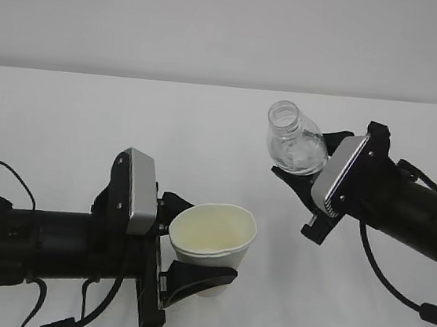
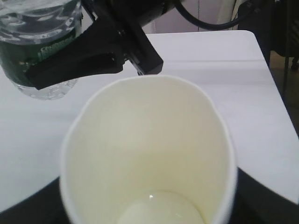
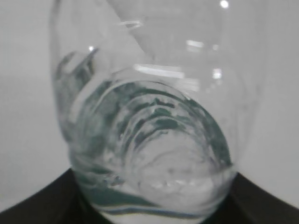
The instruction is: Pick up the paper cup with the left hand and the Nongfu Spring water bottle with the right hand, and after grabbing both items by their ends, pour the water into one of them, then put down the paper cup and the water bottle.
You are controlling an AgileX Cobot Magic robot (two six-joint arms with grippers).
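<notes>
Exterior view: paper cup [image 1: 211,243] pinched in left hand [image 1: 182,274] jaws, mouth up, above counter [image 1: 89,117]. Nongfu Spring water bottle [image 1: 294,140] clamped in right hand [image 1: 310,191] jaws, up and right of cup, apart, neck tilted up-left, not yet over rim.

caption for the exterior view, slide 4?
Left gripper holds the paper cup upright; right gripper holds the capless water bottle above the white table.

Paper cup [image 2: 149,154] base cut off; bottle [image 3: 149,140] blurred close-up.
</notes>
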